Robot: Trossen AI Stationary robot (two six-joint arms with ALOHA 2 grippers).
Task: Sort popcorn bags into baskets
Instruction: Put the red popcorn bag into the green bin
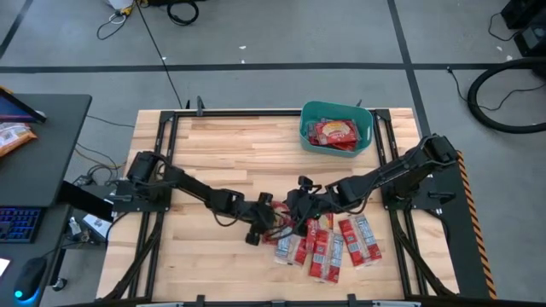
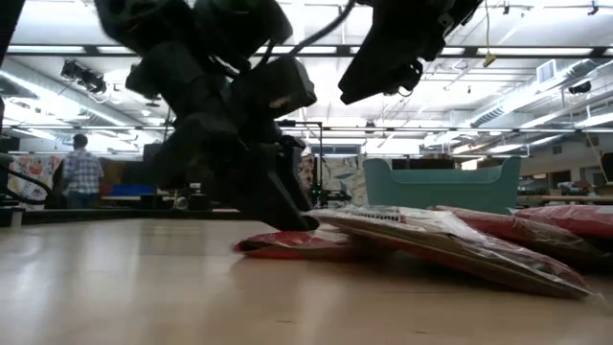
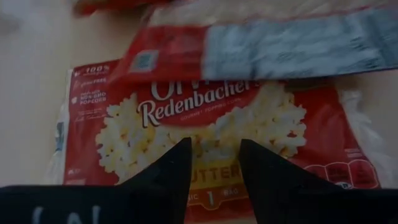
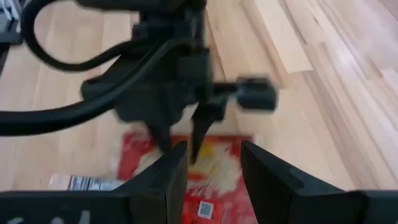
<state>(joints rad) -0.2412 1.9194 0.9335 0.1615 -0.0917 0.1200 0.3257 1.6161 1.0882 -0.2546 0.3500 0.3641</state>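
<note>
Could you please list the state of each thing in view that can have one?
Left end effector: open, above a flat popcorn bag.
Right end effector: open, empty, close behind the left one.
Teal basket: upright, holding popcorn bags.
Loose popcorn bags: flat on the table, overlapping.

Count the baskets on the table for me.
1: the teal basket sits by the table's edge on the right arm's side, with popcorn bags inside it. No second basket shows in any view.
</note>
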